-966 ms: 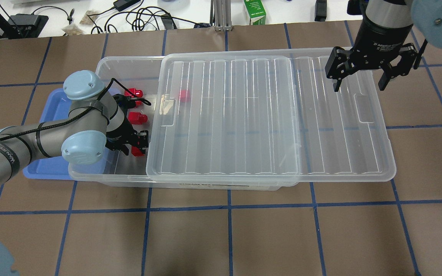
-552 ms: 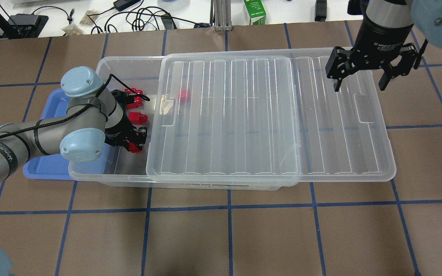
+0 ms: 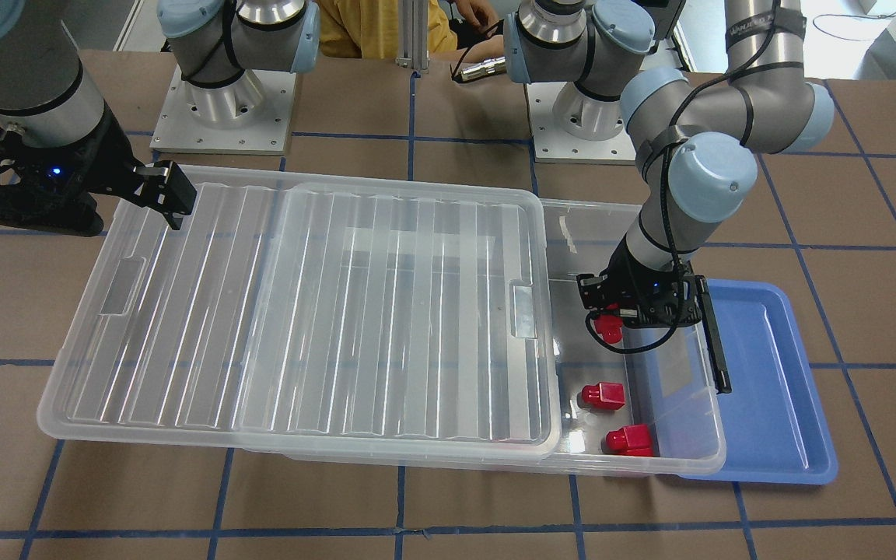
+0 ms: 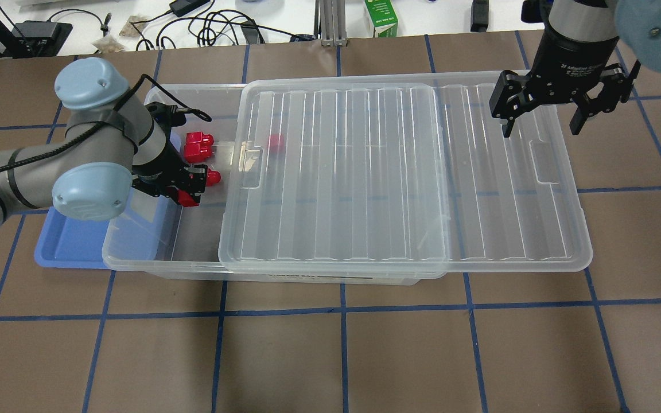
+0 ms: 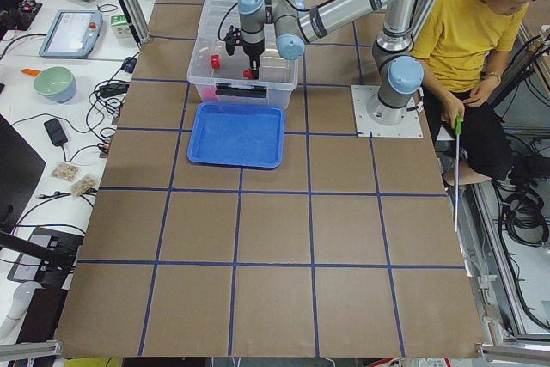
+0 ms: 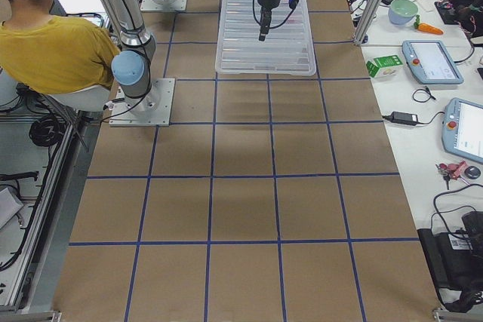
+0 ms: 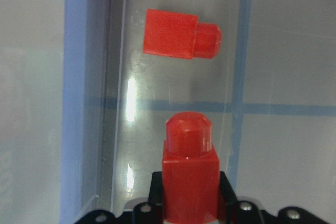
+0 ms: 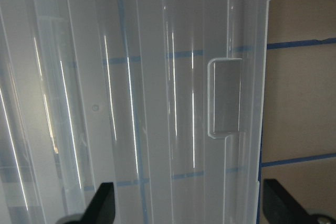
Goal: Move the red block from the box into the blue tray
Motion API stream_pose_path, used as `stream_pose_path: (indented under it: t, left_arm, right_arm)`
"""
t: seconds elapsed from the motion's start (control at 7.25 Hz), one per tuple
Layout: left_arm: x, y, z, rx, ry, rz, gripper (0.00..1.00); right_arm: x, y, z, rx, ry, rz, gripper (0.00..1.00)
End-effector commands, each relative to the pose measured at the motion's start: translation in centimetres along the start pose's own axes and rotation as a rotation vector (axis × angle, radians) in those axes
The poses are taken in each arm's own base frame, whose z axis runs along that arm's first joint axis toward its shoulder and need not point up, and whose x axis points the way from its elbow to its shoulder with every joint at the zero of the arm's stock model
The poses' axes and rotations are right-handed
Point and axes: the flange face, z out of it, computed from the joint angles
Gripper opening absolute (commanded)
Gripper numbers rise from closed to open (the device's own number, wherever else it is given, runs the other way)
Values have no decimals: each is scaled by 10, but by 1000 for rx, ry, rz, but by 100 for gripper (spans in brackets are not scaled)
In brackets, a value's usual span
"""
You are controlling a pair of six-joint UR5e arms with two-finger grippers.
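Note:
My left gripper is shut on a red block, stub pointing out of the jaws, and holds it inside the open end of the clear box, near the wall beside the blue tray. The front view shows that held block off the box floor. At least three more red blocks lie loose on the box floor. The ribbed lid is slid sideways and covers the rest of the box. My right gripper is open and empty above the lid's far end.
The blue tray holds nothing and its edge sits under the box's end. A green carton and cables lie on the white table behind. A person in yellow sits by the robot's base.
My left gripper has closed on the red block and lifted it off the box floor. The right arm has not moved.

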Motion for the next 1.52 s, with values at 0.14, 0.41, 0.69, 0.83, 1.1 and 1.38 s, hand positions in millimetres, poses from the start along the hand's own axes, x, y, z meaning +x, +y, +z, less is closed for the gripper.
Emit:
stream_pose_path:
  t: [0.14,0.41,0.69,0.83,1.1,1.38]
  left_arm:
    - [-7,-1,-109,-26,-7,-7,0]
    - [-80,-19,-118,-56,2,54,0]
    - [-185,-25,-97,-80,38,109,0]
    - [-220,-34,-61,-108,77,147,0]
    - [-252,-50,-2,-80,71,152,0]
    - [-256,-56,24,-85,73,154,0]
  right_arm:
    - [2,-4,3,0,-2,1,100]
    - [26,-20,11,8,-19,45,100]
    - [80,-35,24,-15,-39,59,100]
    - [96,-39,24,9,-42,52,100]
    - [135,-43,40,21,-125,-1,100]
    - [185,-39,77,35,-173,-28,100]
